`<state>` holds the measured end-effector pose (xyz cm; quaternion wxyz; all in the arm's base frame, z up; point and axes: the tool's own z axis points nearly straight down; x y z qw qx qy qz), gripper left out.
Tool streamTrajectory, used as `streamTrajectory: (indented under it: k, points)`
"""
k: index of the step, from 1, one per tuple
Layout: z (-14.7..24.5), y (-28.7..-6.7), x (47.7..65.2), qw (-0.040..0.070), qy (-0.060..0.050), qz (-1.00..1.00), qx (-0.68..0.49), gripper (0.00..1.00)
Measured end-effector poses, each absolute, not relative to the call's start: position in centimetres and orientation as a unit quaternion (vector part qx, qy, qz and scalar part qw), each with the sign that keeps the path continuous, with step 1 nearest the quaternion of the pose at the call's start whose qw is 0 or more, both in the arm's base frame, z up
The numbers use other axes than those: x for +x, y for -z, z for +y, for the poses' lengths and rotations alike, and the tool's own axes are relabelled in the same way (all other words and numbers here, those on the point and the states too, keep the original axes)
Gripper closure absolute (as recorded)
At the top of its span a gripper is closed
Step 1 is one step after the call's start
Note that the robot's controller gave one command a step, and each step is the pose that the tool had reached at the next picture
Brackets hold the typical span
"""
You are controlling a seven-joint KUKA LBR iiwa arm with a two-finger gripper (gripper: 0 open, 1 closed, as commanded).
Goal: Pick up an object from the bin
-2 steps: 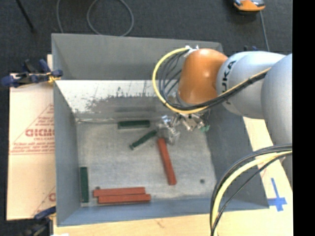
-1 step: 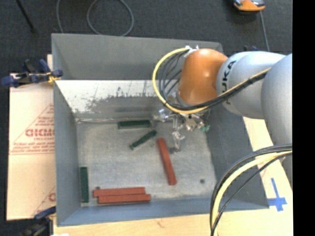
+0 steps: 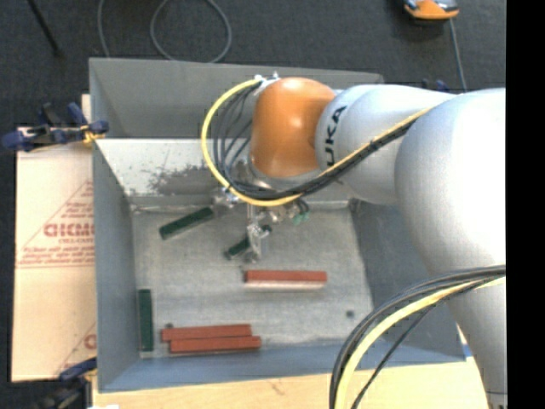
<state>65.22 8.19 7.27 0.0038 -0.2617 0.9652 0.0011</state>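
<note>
Camera view, green block (image 3: 238,248) beside tool (image 3: 255,238)

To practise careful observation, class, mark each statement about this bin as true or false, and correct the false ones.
1. A single red-brown bar lies flat near the middle of the bin. True.
2. The end effector is over the bin's lower left corner. False: it is over the upper middle of the floor, close to a small dark green block.
3. A dark green bar lies along the left wall. True.
4. The two red-brown bars near the view's lower edge lie far apart. False: they lie side by side, touching.
</note>
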Motion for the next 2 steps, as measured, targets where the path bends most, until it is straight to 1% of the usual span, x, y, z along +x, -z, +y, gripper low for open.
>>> streamTrajectory:
  k: [1, 2]
  points:
    - [7.7, -7.3, 65.2, 0.003, 0.000, 0.966, -0.258, 1.00]
    - [10.4, -21.7, 64.5, 0.007, 0.001, 0.964, -0.264, 1.00]
